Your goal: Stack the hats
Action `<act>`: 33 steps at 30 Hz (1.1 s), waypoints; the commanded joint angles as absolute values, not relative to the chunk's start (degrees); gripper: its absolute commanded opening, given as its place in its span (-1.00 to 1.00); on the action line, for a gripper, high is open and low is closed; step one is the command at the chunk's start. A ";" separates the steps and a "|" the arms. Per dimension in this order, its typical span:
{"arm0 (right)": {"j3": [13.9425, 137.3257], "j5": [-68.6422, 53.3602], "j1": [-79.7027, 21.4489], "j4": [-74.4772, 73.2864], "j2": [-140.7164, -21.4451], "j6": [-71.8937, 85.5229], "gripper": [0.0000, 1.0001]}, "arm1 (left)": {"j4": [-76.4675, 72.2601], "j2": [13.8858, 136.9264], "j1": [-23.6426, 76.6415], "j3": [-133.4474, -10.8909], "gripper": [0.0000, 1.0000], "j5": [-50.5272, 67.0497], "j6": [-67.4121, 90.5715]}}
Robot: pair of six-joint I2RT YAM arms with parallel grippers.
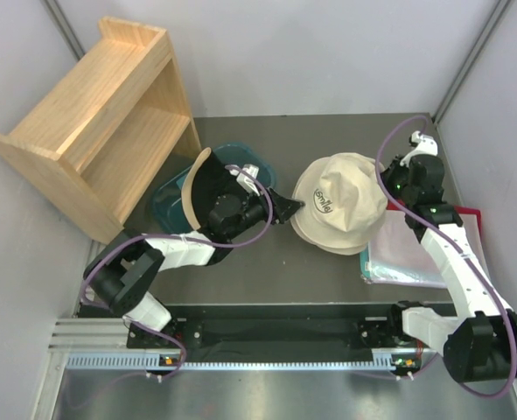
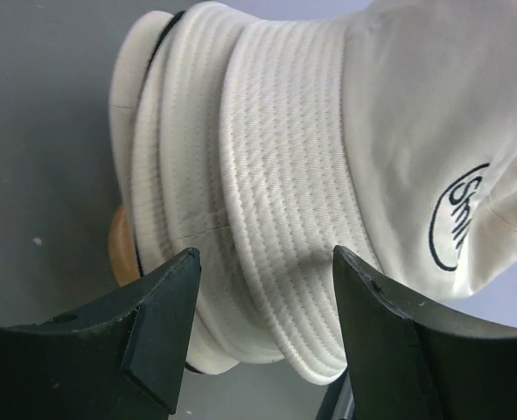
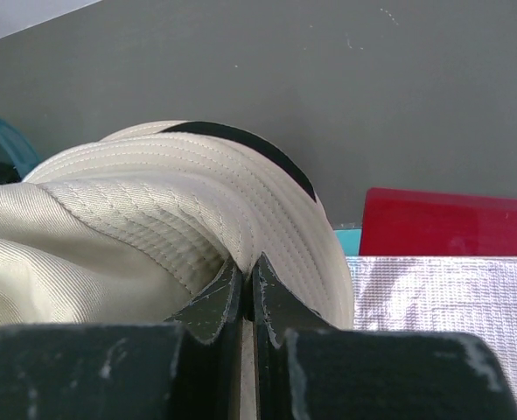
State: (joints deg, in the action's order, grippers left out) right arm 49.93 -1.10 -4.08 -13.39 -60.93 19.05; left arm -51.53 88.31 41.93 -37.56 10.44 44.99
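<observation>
Left fingers (image 2: pixel 166 302) stand open, with the stitched brim of the stack of cream-beige fabric bucket hats (image 1: pixel 341 206) just ahead between them. Right fingers (image 3: pixel 275 306) are closed, pinching that stack's brim on its opposite side. Behind the left fingers, a teal plastic tub (image 1: pixel 245 156) holds another cream hat showing black lining (image 1: pixel 201 188), tilted up.

The bench (image 1: pixel 319 271) in front of the stack of hats (image 1: pixel 338 206) is free between the 2 arms, and so is the strip behind it. On its left the open left gripper (image 1: pixel 293 208) fills the gap to the teal tub (image 1: pixel 242 157). On its right the right gripper (image 3: pixel 248 267) and a silver pouch (image 1: pixel 411 254) block the way. A wooden shelf (image 1: pixel 101 114) takes the far-left corner.
</observation>
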 commanded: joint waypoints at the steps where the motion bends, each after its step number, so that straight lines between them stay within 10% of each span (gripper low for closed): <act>1: 52.65 -2.64 -2.99 -9.23 -61.17 18.81 -1.00 | -64.50 90.79 41.66 -37.00 0.32 15.55 48.69; 6: 52.56 -3.16 -2.81 -9.32 -61.26 18.81 -1.00 | -71.00 94.03 41.66 -37.00 0.09 16.26 51.94; 15: 52.21 -3.16 -2.46 -9.75 -61.00 18.28 -1.00 | -76.72 98.87 41.05 -37.44 -1.00 16.96 56.34; 33: 51.24 -0.88 -0.70 -11.16 -61.79 18.02 -1.00 | -47.48 97.74 38.67 -38.93 -1.00 4.23 46.77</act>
